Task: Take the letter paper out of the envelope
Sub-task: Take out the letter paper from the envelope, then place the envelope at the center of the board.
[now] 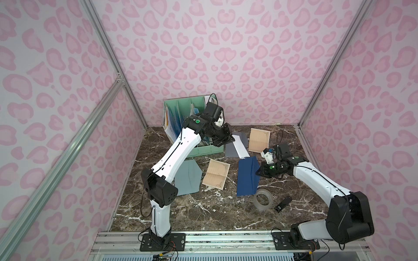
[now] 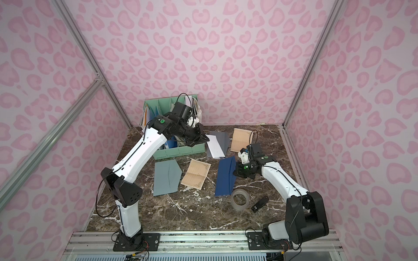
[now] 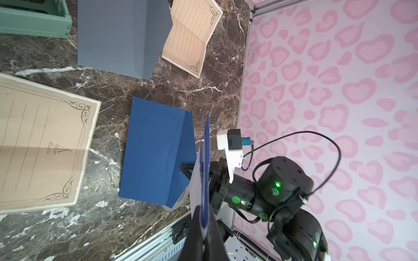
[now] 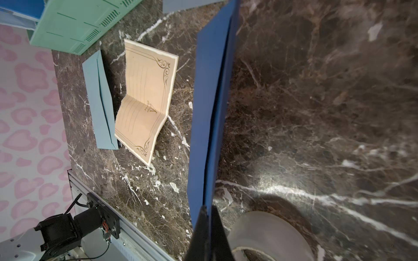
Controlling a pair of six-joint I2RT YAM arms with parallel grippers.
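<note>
A dark blue envelope (image 1: 247, 178) (image 2: 225, 178) stands tilted on the marble table, its right edge lifted. My right gripper (image 1: 257, 172) (image 4: 209, 206) is shut on that edge. In the right wrist view the envelope (image 4: 203, 113) runs edge-on away from the jaws. My left gripper (image 1: 231, 138) (image 3: 204, 226) is farther back, by the green organiser, shut on a white letter paper (image 1: 241, 148) (image 2: 214, 146). This paper hangs over a grey envelope, apart from the blue one. The left wrist view shows the paper (image 3: 195, 185) edge-on, white with a blue side.
A green file organiser (image 1: 199, 151) stands at the back left. A grey envelope (image 1: 230, 151) lies under the white paper and a light blue-grey envelope (image 1: 188, 178) at the left. Two tan lined sheets (image 1: 216, 174) (image 1: 259, 140), a tape roll (image 1: 263, 200) and a small black object (image 1: 282, 204) lie around.
</note>
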